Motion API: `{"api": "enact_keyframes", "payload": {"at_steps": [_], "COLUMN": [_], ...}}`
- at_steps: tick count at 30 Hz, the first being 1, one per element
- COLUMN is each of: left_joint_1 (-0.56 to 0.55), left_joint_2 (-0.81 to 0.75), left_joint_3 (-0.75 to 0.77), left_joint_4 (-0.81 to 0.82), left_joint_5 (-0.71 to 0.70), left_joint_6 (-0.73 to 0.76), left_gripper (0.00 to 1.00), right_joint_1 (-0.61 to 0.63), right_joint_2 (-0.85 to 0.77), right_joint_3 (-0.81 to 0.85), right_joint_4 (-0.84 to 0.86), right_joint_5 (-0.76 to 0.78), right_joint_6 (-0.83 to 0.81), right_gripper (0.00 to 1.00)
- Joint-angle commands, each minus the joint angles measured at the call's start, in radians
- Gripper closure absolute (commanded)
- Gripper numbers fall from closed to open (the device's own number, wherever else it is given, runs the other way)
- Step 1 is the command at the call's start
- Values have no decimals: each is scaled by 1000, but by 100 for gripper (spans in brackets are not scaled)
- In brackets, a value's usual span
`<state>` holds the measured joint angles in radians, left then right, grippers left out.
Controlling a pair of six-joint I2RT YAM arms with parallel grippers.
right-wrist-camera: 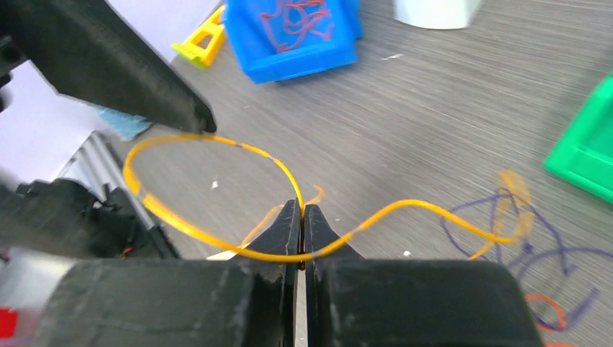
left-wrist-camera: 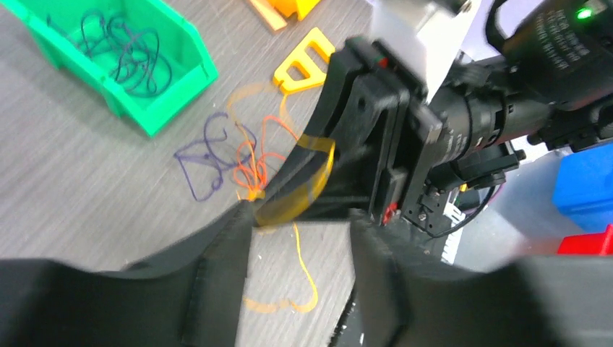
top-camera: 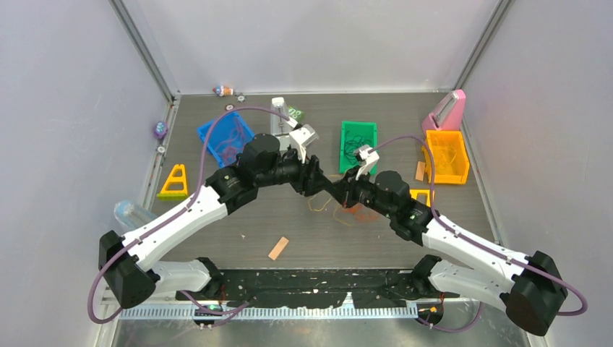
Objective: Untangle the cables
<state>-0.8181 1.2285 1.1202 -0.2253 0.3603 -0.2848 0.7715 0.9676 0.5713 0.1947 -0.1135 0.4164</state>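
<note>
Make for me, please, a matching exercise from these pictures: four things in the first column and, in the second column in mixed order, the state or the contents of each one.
Column one
1. blue bin
2. green bin
3. right gripper
4. left gripper

Column two
a. open, fingers apart
b. shut on the orange-yellow cable
c. holds dark purple cables
d. holds red cables

Right pairs: 1-d, 2-c, 3-b, 4-a
</note>
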Motion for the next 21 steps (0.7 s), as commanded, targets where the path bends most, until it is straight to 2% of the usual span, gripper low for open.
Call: {"api": "enact_keyframes", "payload": {"at_steps": [1,4,7,14,21], "left_joint_1": [7,25,40,46,46], "left_joint_2": [-83,-129,-185,-333,-373], "left_joint_3": [-63,-121,-190,-362,-541], "left_joint_4": [61,61,64,136,314], "left_joint_5": [-81,-128,-183,-328,-380], "left_joint_6": [-27,-46,-49,-65,-19], "left_gripper": [35,16,1,0,1], "right_joint_1": [-11,-45,-147,-493,-662], "right_joint_2": [-52,-78,-101,-37,73], "right_joint_3": [54,90,148,280,429], "right_joint_4": [-114,-199,-329,-496,-533], "right_joint_5": [220,294,347,302,397], "right_joint_6": [-7,-36,-69,-56,-65], "right_gripper": [95,95,95,95,95]}}
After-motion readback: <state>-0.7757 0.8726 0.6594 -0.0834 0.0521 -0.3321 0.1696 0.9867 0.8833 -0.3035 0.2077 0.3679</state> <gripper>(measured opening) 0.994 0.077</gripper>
